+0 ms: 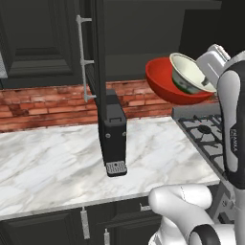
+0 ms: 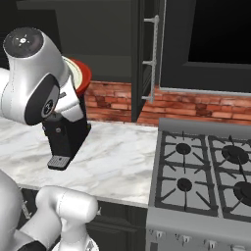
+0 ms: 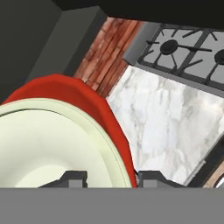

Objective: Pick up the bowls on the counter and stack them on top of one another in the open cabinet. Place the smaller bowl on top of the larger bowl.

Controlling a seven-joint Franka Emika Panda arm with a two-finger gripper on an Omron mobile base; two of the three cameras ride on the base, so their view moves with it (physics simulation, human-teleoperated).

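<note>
Nested inside the red bowl (image 3: 94, 103), the cream bowl (image 3: 48, 140) sits clamped in our end effector (image 3: 109, 178), so we should carry both level into the open cabinet (image 1: 143, 28).

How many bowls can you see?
2. The red bowl is up in the air beside the stove, tilted. The cream-white bowl sits nested inside it. Both are off the marble counter. No other bowl shows.
</note>
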